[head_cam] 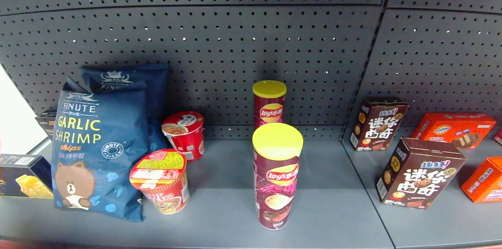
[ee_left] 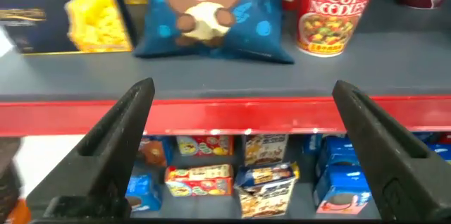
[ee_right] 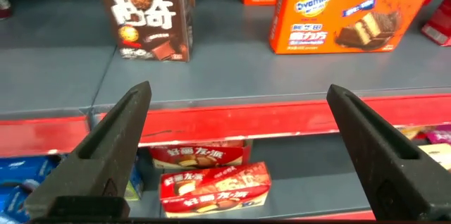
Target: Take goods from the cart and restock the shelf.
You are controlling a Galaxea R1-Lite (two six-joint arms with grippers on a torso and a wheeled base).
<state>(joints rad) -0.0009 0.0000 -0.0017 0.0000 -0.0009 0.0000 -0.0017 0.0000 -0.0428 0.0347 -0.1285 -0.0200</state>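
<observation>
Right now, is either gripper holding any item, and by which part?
Nothing is held. The left gripper and the right gripper are both open and empty.

Tool (ee_right: 239, 89) spread wide; brown box (ee_right: 148, 13), orange box (ee_right: 352, 13) on shelf (ee_right: 232, 65)

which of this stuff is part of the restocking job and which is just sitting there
Job: shelf, left gripper, right gripper, both open and empty.
Already stocked: chip bags, cup noodles, crisp tubes, brown boxes, orange boxes.

Grey shelf (head_cam: 333, 202), blue chip bags (head_cam: 98, 155), two noodle cups (head_cam: 162, 180), two crisp tubes (head_cam: 275, 178) (yellow lids), brown boxes (head_cam: 419, 172), orange boxes (head_cam: 455, 129)
</observation>
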